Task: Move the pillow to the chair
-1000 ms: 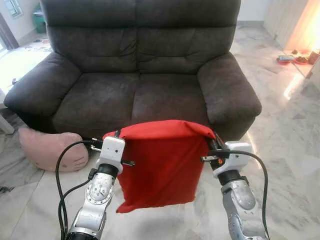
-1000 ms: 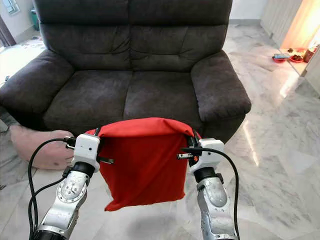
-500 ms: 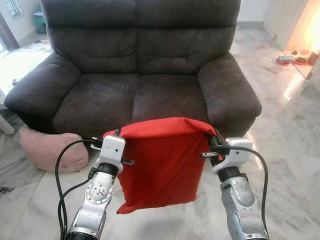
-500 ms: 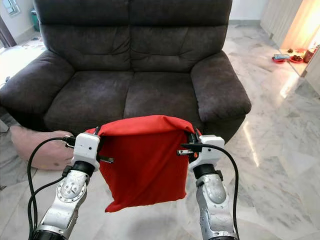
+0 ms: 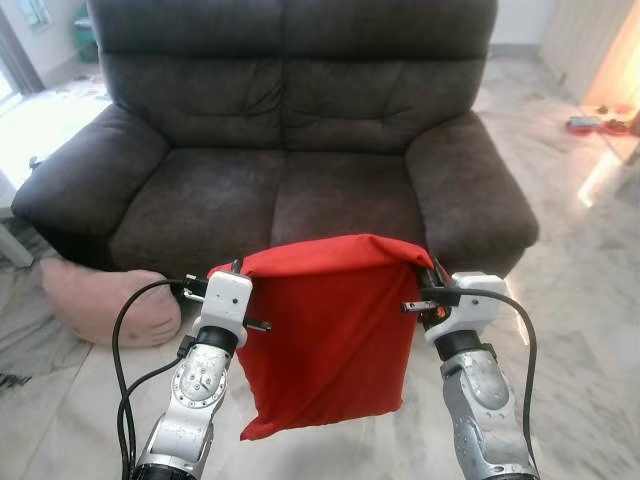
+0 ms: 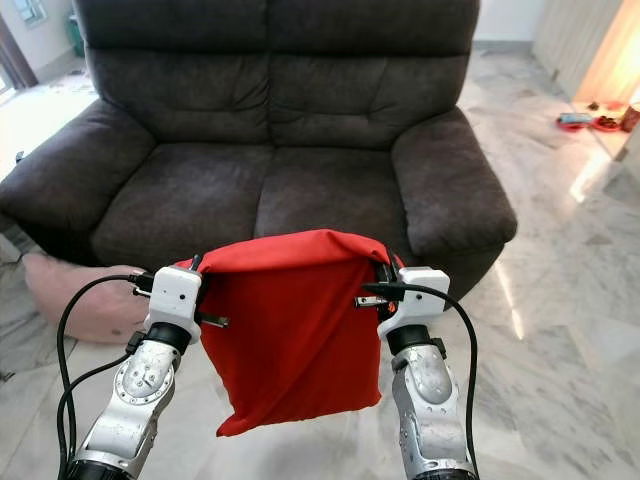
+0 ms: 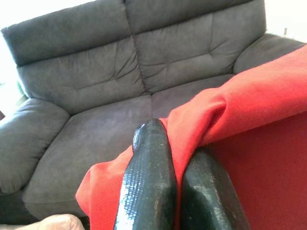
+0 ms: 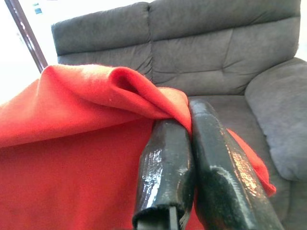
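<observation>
The left gripper (image 7: 180, 165) is pinched shut on one top corner of a red pillow (image 5: 330, 330), and the right gripper (image 8: 192, 143) is clamped the same way on the other corner. Between them the pillow hangs limp and flat like loose cloth, its lower edge dangling below the wrists. It looks light and floppy, so the top corners seem the sensible hold. Just beyond the grippers stands a dark grey sofa (image 5: 290, 190); out past the left gripper a pink cushion (image 5: 100, 300) lies on the marble floor (image 5: 590, 290). The gripper fingertips are buried in red folds.
</observation>
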Robot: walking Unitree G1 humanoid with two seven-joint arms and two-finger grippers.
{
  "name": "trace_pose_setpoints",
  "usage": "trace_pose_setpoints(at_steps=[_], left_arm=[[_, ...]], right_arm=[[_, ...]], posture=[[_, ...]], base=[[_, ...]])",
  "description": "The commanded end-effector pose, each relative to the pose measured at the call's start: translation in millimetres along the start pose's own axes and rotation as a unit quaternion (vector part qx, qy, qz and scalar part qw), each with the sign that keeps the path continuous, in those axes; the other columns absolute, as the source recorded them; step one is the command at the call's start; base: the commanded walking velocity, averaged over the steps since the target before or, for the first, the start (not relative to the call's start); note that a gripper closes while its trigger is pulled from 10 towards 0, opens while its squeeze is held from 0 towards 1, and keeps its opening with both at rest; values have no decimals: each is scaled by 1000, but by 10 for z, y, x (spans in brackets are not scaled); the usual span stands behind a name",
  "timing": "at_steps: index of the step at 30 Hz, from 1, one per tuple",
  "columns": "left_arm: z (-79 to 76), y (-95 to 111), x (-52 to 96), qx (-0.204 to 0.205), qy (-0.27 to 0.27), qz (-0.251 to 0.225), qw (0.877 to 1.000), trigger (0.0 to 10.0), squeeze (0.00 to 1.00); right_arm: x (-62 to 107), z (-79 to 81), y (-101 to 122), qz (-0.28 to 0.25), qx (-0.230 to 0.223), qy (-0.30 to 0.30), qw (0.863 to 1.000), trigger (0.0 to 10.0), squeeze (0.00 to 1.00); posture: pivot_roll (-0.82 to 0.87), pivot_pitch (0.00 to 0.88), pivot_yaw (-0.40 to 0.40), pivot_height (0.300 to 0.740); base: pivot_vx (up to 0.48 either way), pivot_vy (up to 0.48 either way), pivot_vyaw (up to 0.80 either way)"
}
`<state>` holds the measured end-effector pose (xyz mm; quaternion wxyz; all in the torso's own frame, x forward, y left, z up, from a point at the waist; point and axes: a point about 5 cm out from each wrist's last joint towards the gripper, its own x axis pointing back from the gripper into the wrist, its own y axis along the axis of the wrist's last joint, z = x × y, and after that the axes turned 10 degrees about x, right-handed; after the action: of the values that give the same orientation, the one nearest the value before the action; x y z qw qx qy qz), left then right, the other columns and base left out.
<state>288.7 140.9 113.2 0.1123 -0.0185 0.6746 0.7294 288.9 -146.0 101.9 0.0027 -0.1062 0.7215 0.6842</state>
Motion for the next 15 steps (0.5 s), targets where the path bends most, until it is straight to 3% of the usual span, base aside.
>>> trace_pose_setpoints(at_steps=[1, 15], left_arm=[[41, 212, -42, -4, 12, -51, 999, 10000, 0], [33, 222, -51, -2, 12, -53, 999, 10000, 0]], right_arm=[[-53, -70, 185, -40, 6, -17, 999, 10000, 0], [-59, -73, 206, -43, 14, -14, 999, 10000, 0]], posture=[[-4, 62, 24, 740], [-9, 65, 23, 740]], base=[[416, 0, 0], [418, 0, 0]])
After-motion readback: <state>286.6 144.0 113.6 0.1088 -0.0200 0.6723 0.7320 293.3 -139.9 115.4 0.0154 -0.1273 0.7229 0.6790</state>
